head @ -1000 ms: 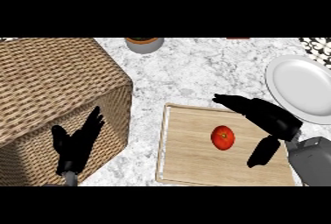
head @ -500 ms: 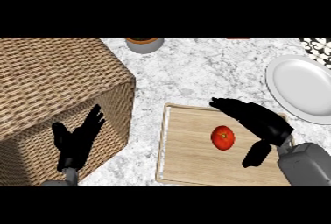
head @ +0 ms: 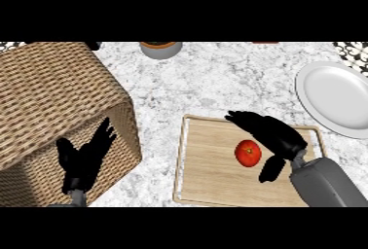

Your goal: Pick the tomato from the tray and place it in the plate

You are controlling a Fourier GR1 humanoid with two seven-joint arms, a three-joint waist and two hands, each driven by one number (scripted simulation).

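A red tomato (head: 248, 152) lies on the wooden tray (head: 208, 168) at the lower middle of the counter. My right hand (head: 277, 136) hovers just right of the tomato, open, with fingers stretched past its far side and the thumb below it. I cannot tell whether it touches the tomato. The white plate (head: 338, 95) sits at the right edge, beyond the tray. My left hand (head: 84, 158) rests open at the lower left, fingers up, in front of the wicker basket.
A large wicker basket (head: 50, 97) fills the left side. A small grey pot (head: 160, 48) stands at the far edge of the marble counter (head: 215, 87). A dark patterned object (head: 354, 51) shows at the top right corner.
My right hand has moved left over the tray and come closer round the tomato. The tomato and my left hand have stayed in place.
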